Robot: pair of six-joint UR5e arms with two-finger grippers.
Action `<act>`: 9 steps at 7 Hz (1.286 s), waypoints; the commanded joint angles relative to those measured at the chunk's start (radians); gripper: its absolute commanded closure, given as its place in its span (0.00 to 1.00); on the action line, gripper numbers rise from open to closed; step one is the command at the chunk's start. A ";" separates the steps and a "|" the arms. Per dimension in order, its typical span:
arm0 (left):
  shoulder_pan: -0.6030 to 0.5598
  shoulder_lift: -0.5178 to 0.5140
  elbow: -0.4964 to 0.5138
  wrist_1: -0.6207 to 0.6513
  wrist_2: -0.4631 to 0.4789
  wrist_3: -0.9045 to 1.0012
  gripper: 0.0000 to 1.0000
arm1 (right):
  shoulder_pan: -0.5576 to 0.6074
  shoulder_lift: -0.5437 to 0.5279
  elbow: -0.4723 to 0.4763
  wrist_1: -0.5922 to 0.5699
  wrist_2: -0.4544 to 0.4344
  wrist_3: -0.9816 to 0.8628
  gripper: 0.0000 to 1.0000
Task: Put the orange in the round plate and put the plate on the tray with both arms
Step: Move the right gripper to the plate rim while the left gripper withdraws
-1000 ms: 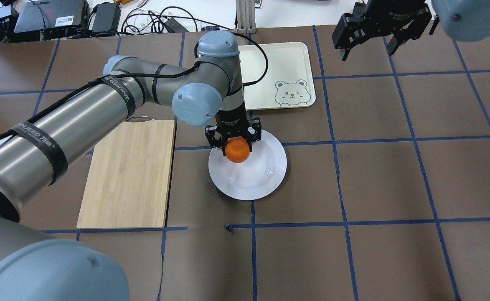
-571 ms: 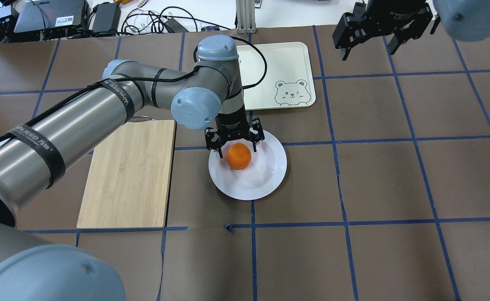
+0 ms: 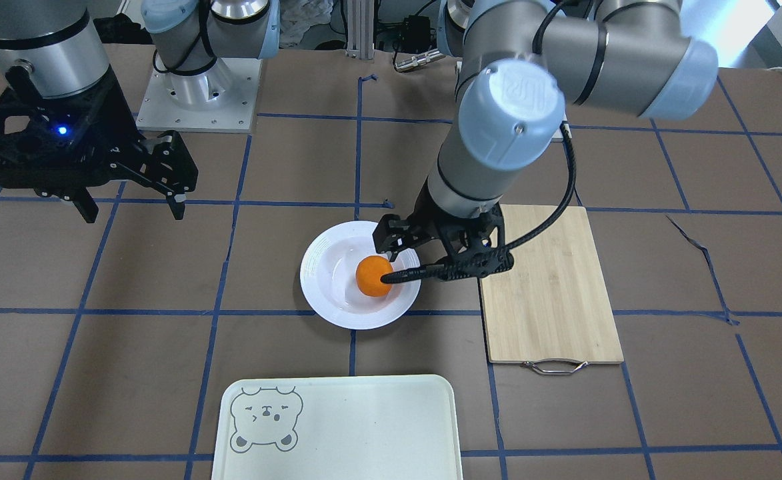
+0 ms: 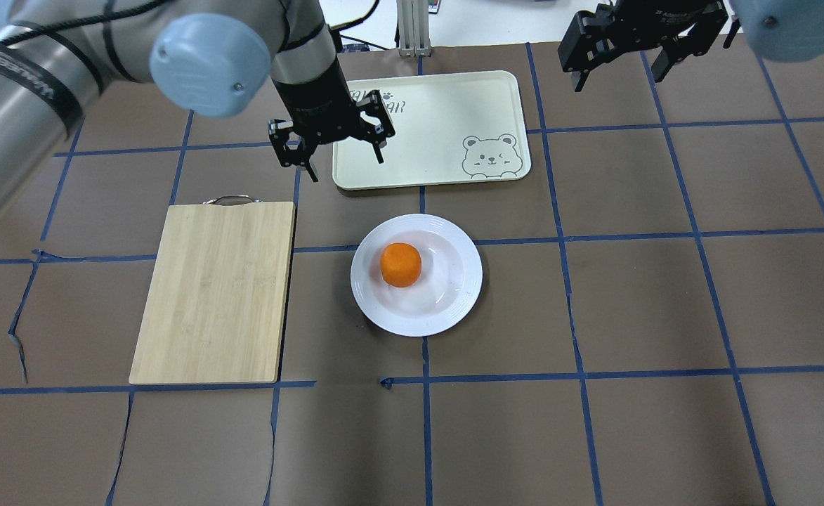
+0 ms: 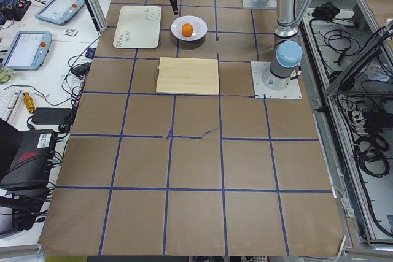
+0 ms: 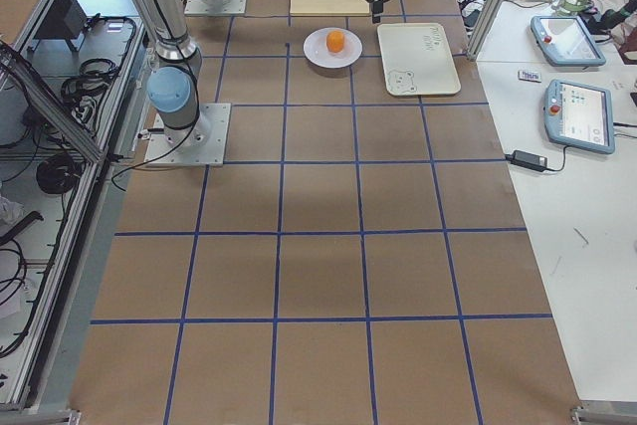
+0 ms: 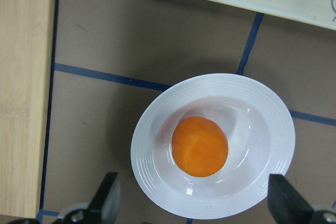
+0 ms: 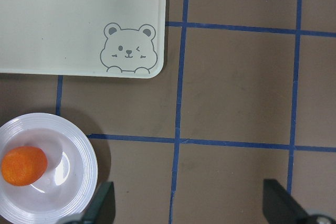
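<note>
The orange (image 4: 400, 265) rests in the sunken centre of the round plate (image 4: 464, 295), with nothing touching it. My left gripper (image 4: 345, 165) hangs open and empty high above the table, over the tray's near-left corner in the overhead view. The left wrist view looks straight down on the orange (image 7: 199, 146) in the plate (image 7: 149, 153), between the spread fingertips (image 7: 107, 195). The cream tray (image 4: 433, 119) with the bear lies just beyond the plate. My right gripper (image 4: 619, 81) is open and empty at the far right, well away from the plate (image 8: 79, 150).
A bamboo cutting board (image 4: 218, 292) with a metal handle lies left of the plate. Brown paper with blue tape lines covers the table. Cables and devices sit past the far edge.
The left gripper was shut on the orange over the plate, then opened and let it go. It has since risen and moved far-left. The orange stays in the plate.
</note>
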 commanded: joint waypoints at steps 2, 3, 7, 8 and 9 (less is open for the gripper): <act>-0.014 0.128 0.008 0.006 0.073 0.072 0.00 | -0.013 0.068 0.001 0.065 0.109 0.047 0.00; -0.025 0.158 -0.039 0.006 0.088 0.072 0.00 | -0.016 0.080 0.009 0.083 0.201 0.096 0.00; 0.087 0.279 -0.195 0.133 0.094 0.312 0.00 | -0.034 0.124 0.376 -0.212 0.430 0.204 0.00; 0.131 0.295 -0.193 0.135 0.094 0.319 0.00 | -0.039 0.121 0.448 -0.240 0.519 0.209 0.00; 0.176 0.296 -0.184 0.133 0.090 0.328 0.00 | -0.037 0.126 0.497 -0.307 0.585 0.221 0.00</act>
